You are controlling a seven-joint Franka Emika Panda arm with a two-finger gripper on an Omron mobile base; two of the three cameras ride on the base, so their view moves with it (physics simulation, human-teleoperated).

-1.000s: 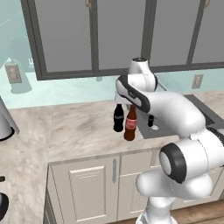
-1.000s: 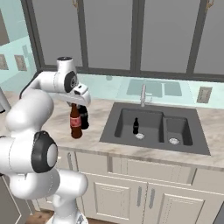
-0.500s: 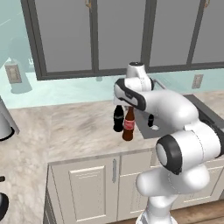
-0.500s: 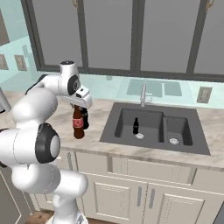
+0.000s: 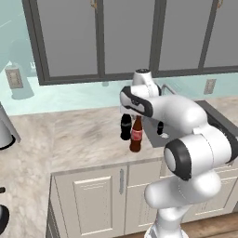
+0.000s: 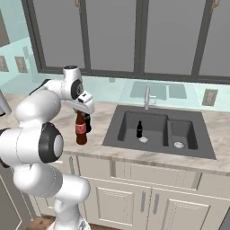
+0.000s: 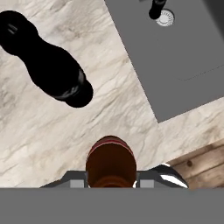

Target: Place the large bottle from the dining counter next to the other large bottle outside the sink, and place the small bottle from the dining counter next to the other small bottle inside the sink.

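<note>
My gripper (image 5: 137,113) (image 6: 81,109) (image 7: 110,181) is shut on the neck of the large bottle (image 5: 135,135) (image 6: 81,130) (image 7: 110,162), brown with a red label. I hold it upright, low over the beige counter left of the sink (image 6: 155,140) (image 5: 222,122) (image 7: 175,61). Close behind it on the counter stands a black bottle (image 5: 125,127) (image 6: 87,123) (image 7: 52,70), outside the sink. The other small bottle (image 6: 139,129) (image 5: 160,128) (image 7: 156,8) stands in the left basin near the drain. The dining counter and its small bottle are out of view.
A slim faucet (image 6: 146,96) rises behind the sink. Grey wall cabinets (image 6: 134,36) hang above the counter. A rounded appliance (image 5: 4,132) sits at the far left of the counter. Bare counter (image 5: 79,135) lies to the left of the bottles.
The brown bottle has come down a little beside the black bottle, still in my grip. My arm's elbow has swung slightly.
</note>
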